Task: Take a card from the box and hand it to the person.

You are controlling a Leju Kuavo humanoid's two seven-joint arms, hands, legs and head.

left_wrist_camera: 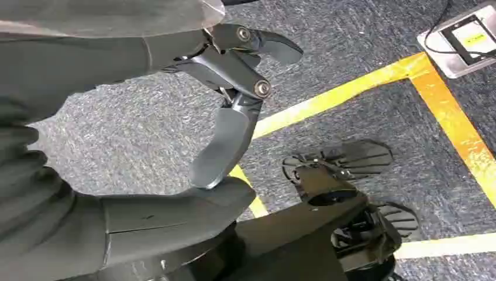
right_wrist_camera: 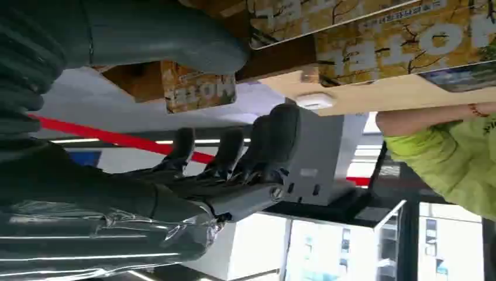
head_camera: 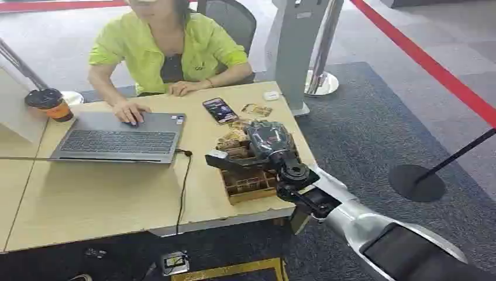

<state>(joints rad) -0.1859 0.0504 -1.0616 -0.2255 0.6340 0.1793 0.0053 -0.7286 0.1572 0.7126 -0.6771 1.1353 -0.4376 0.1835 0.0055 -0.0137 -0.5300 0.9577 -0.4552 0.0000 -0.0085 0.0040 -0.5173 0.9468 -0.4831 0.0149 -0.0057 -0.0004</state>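
Hovering over the box of cards at the table's right edge, my right hand is spread, holding nothing; my left hand hangs open above the floor.

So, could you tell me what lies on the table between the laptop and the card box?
In the head view, a black cable runs between the laptop and the card box.
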